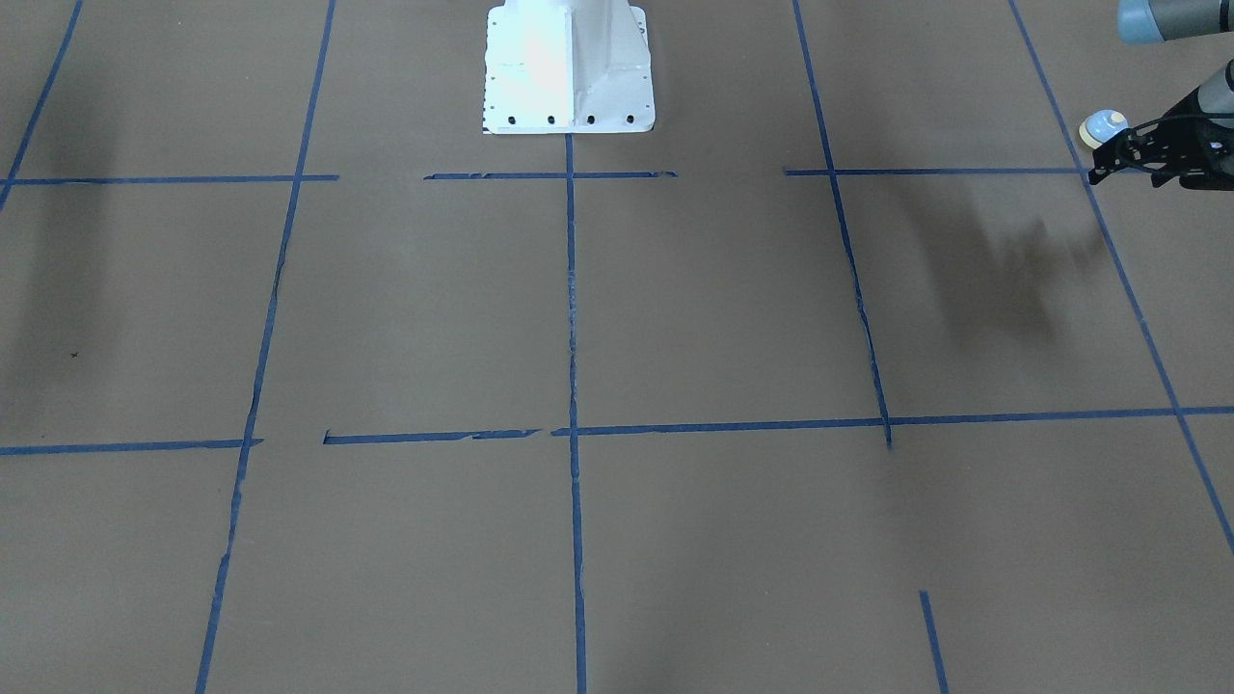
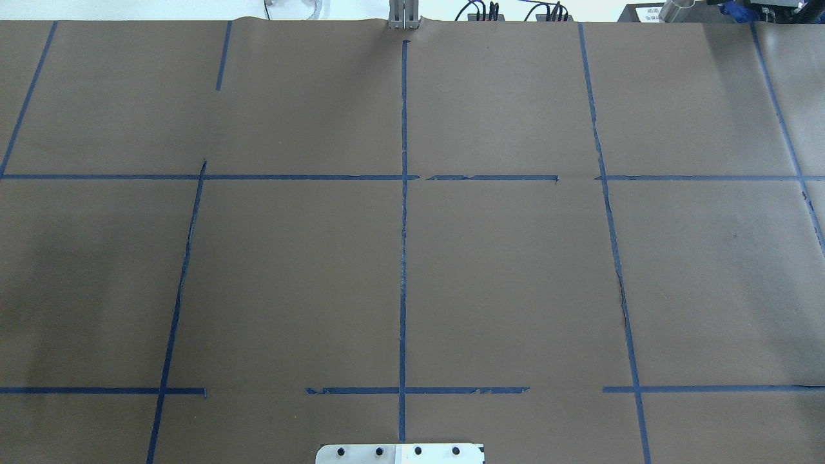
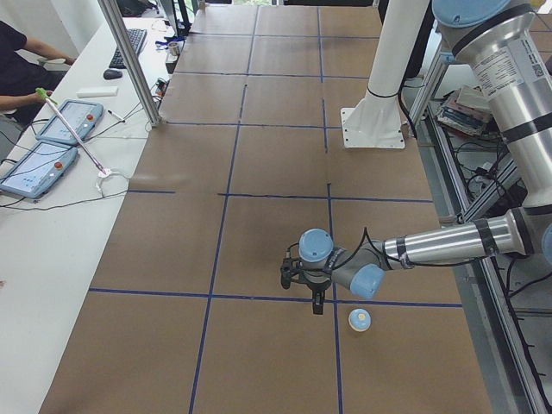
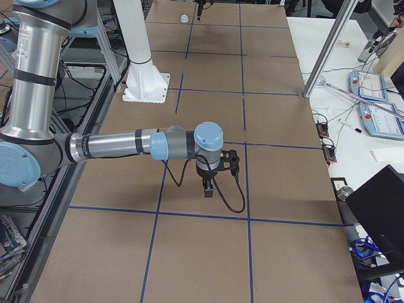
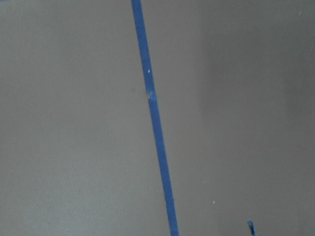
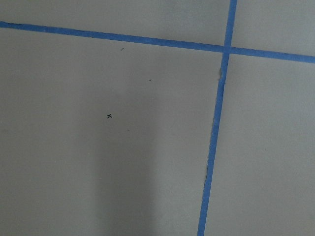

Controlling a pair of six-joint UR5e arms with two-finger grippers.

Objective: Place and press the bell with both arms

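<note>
The bell point(image 1: 1102, 125) is a small light-blue dome with a cream base and button. It stands upright on the brown table near the robot's left end, and also shows in the exterior left view point(image 3: 360, 320) and far off in the exterior right view point(image 4: 184, 18). My left gripper point(image 1: 1109, 166) hangs low over the table just beside the bell, apart from it and holding nothing; its jaws are open. My right gripper point(image 4: 208, 188) shows only in the exterior right view, above the table's other end, far from the bell; it is open.
The white pedestal point(image 1: 569, 67) stands at the robot side's middle. Blue tape lines point(image 2: 403, 258) grid the brown table. A side table with tablets point(image 3: 52, 142), a metal post point(image 3: 129, 60) and a seated person point(image 3: 17, 65) lie across from the robot.
</note>
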